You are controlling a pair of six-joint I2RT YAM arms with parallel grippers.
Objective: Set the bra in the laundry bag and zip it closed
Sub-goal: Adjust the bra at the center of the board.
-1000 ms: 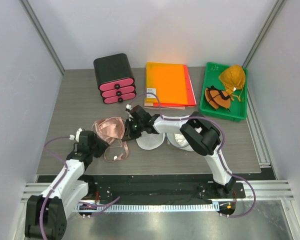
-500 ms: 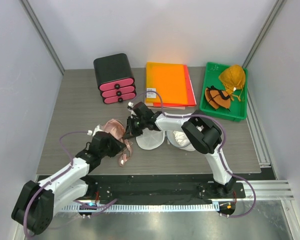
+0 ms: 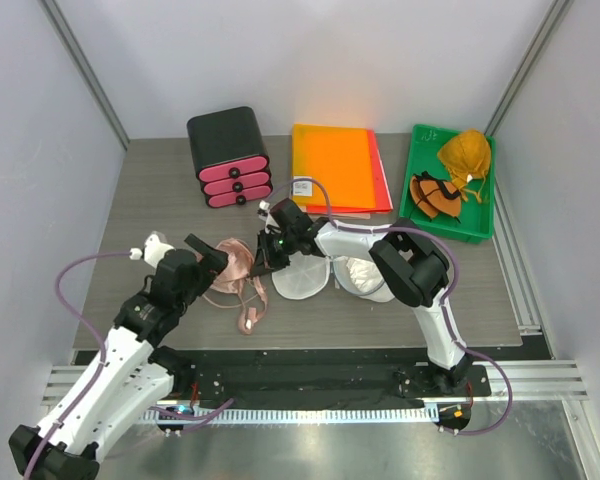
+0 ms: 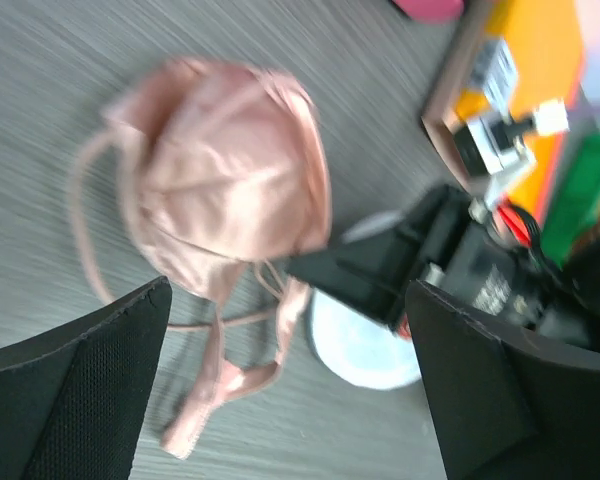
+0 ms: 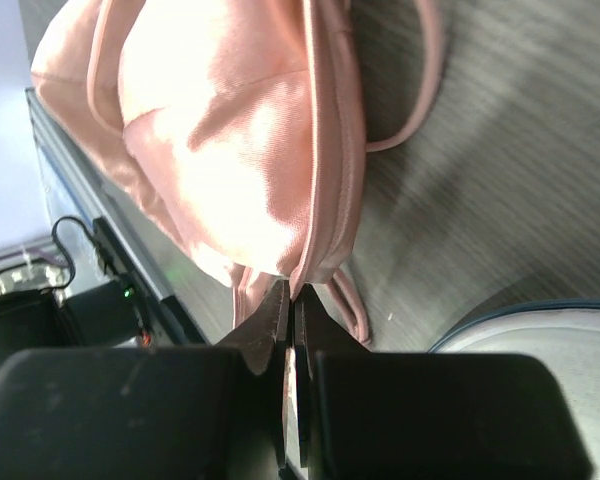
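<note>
The pink satin bra point(image 3: 234, 268) lies bunched on the table left of the laundry bag point(image 3: 302, 281), with its straps trailing toward the front edge. The laundry bag is white and lies open in two round halves. My right gripper point(image 3: 265, 262) is shut on the bra's edge, and in the right wrist view the pink hem point(image 5: 325, 170) runs into the closed fingertips point(image 5: 292, 296). My left gripper point(image 3: 208, 256) hangs open just left of the bra, holding nothing. In the left wrist view the bra point(image 4: 230, 185) sits between and beyond the spread fingers point(image 4: 75, 390), beside the bag point(image 4: 365, 355).
A black box with pink drawers point(image 3: 230, 156) stands at the back left. Orange folders point(image 3: 338, 168) lie at the back middle. A green tray point(image 3: 477, 226) with orange and brown garments sits at the back right. The right arm stretches low across the bag's right half point(image 3: 365, 278).
My left gripper reached into the bra, then opened wide and drew back up. The bra shifted slightly right toward the bag. The right gripper stayed shut on its edge.
</note>
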